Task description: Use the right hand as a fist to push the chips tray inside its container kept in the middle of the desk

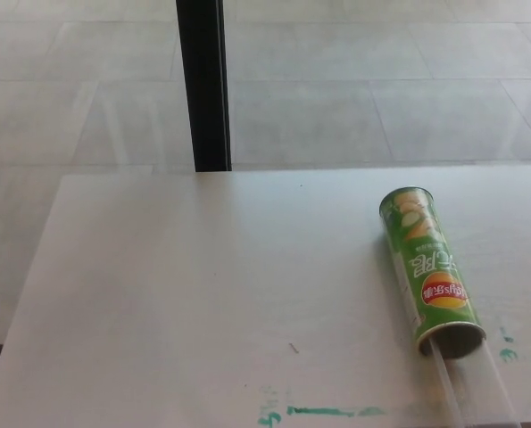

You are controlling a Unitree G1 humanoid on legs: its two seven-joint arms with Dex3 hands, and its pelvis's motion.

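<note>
No fingers to report on my feed: neither of the robot's hands shows anywhere in the frame, so I cannot tell whether they are released or clenched.

Working from the left, I see the white desk (176, 294) filling the lower two thirds of the picture, its left edge slanting down toward the bottom left corner. Above it, a black post (203, 85) stands upright in the upper left-centre, against a pale tiled floor (363, 89). Near the bottom centre, a streak of green paint (323, 412) marks the desk.

At right of centre lies the green chips can (427, 269), on its side, closed end toward the top, open mouth toward the bottom right. From that mouth a clear tray (479, 388) sticks out, running down to the bottom edge of the frame, partly inside the can. A few small green marks (508, 354) sit just right of the mouth.
</note>
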